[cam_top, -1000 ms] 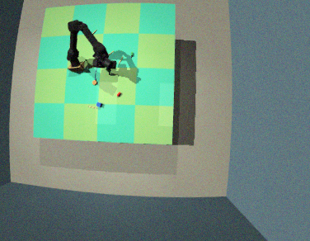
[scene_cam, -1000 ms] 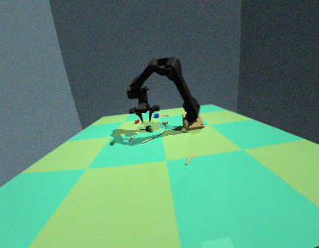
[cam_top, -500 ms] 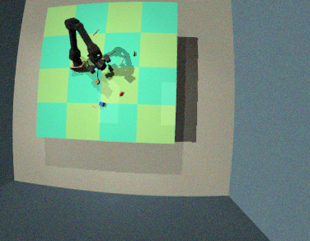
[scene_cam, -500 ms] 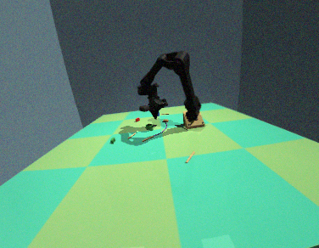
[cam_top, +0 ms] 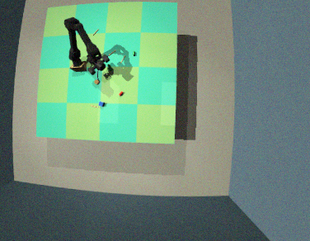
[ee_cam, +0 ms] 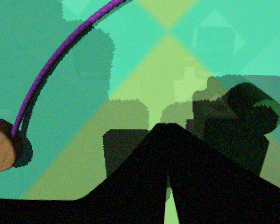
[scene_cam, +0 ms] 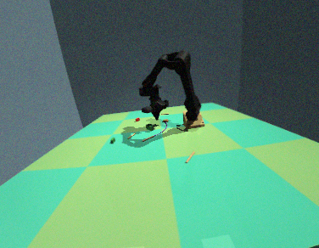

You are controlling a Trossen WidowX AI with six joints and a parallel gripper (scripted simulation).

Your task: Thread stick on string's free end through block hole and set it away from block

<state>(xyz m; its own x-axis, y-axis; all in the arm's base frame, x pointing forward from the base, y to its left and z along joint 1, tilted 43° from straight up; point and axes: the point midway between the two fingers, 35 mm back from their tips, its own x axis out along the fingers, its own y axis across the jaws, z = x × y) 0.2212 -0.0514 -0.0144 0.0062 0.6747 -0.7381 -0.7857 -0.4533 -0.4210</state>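
We find the purple string arcing across the upper half of the wrist view, from the top edge down to the round wooden button at the left edge. In the exterior view the string's stick lies on the table left of centre, under the arm and apart from its tip. The pincer fills the lower wrist view with its two dark fingers pressed together, only a thin sliver of table between them, pinching nothing. A green cylinder sits in shadow at the right. Farther out, a loose stick lies nearer the camera, and a small red piece sits left of the arm.
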